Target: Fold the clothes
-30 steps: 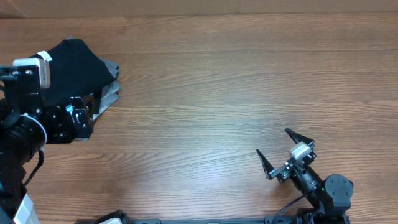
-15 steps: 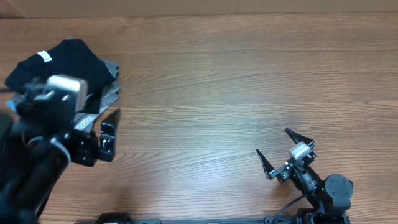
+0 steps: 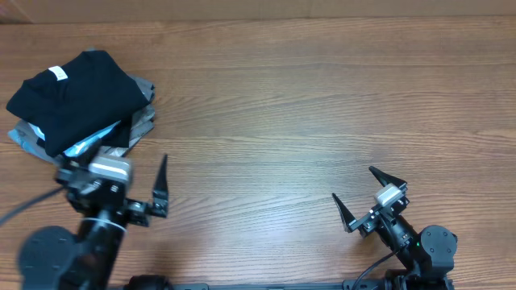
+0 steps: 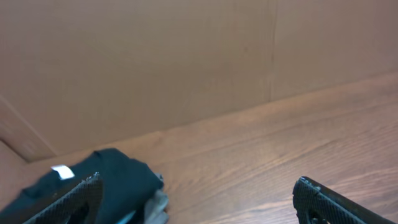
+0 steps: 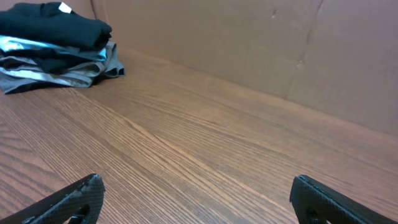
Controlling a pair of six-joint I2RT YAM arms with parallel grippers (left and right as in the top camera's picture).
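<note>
**Left pincer** (image 4: 199, 183): the jaws stand wide apart and hold nothing. Both fingers show at the lower corners of the left wrist view, with part of the garment stack and wooden surface (image 3: 282, 105) between them. The overhead view shows only one finger (image 3: 162, 181) clearly.

**Right pincer** (image 3: 353, 183): the jaws are also spread wide and hold nothing. They touch no garment, and only wood grain lies between the fingers in the right wrist view.

**Black T-shirt** (image 3: 76, 93): it lies folded into a compact block on top of a stack of garments. Its white neck label (image 3: 56, 74) faces up near the far edge. From the left pincer the T-shirt lies ahead and off towards the left finger, near but not touching. From the right pincer it lies far ahead and to the left, well apart, across open surface.

**Stack under the T-shirt:** a light blue garment (image 5: 37, 46) lies directly beneath the black one, showing as a thin band in the right wrist view. Folded grey garments (image 5: 65, 76) lie below that and stick out past the T-shirt on the side towards the right pincer. The lowest grey layer rests on the surface.

**Background:** a brown cardboard wall (image 4: 186, 62) stands beyond the stack, along the far edge of the surface.
</note>
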